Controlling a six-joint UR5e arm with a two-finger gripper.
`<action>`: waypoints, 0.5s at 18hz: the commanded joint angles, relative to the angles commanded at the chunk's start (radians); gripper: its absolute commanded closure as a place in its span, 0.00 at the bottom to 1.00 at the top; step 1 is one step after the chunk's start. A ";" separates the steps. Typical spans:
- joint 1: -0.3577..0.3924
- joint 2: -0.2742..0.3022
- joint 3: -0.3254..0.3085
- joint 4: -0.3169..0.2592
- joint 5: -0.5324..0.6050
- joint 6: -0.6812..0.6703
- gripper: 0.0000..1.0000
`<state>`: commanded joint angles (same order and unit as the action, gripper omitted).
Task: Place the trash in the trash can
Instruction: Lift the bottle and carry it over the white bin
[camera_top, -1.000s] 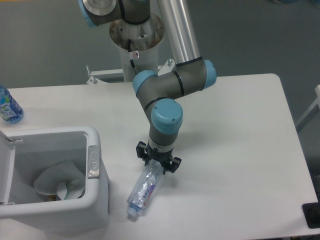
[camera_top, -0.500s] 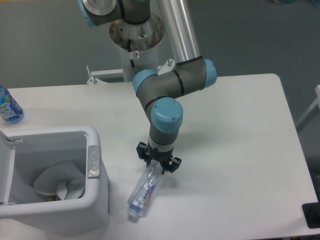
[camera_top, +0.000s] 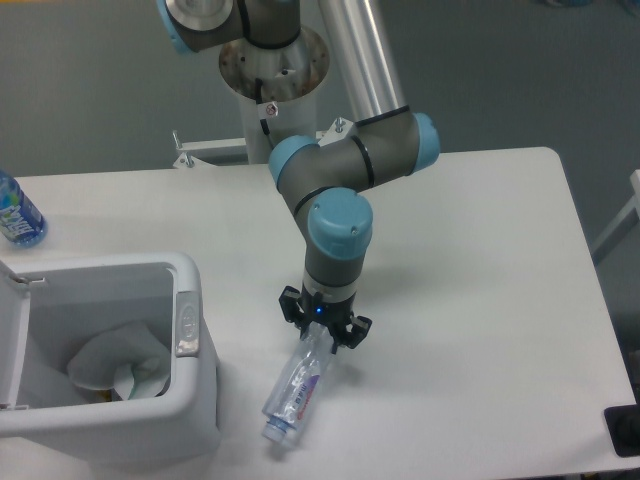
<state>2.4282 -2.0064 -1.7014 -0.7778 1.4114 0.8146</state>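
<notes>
**Clear Plastic Bottle Held at Base End**

Clear plastic is being gripped: the gripper is clenching the flattened bottle by its base, cap hanging toward the table, beside the trash can, positioning for transfer.

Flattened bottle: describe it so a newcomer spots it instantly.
Start at the trash can on the table's left. Just right of it, under the gripper, lies the flattened bottle, clear, blue-and-red labelled. The other bottle stands upright at the table's far left edge.
</notes>
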 joint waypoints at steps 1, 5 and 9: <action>0.008 0.000 0.034 0.008 -0.026 -0.008 0.43; 0.028 0.006 0.196 0.011 -0.124 -0.148 0.43; 0.041 0.055 0.322 0.012 -0.212 -0.287 0.43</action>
<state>2.4697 -1.9514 -1.3793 -0.7655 1.1998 0.5280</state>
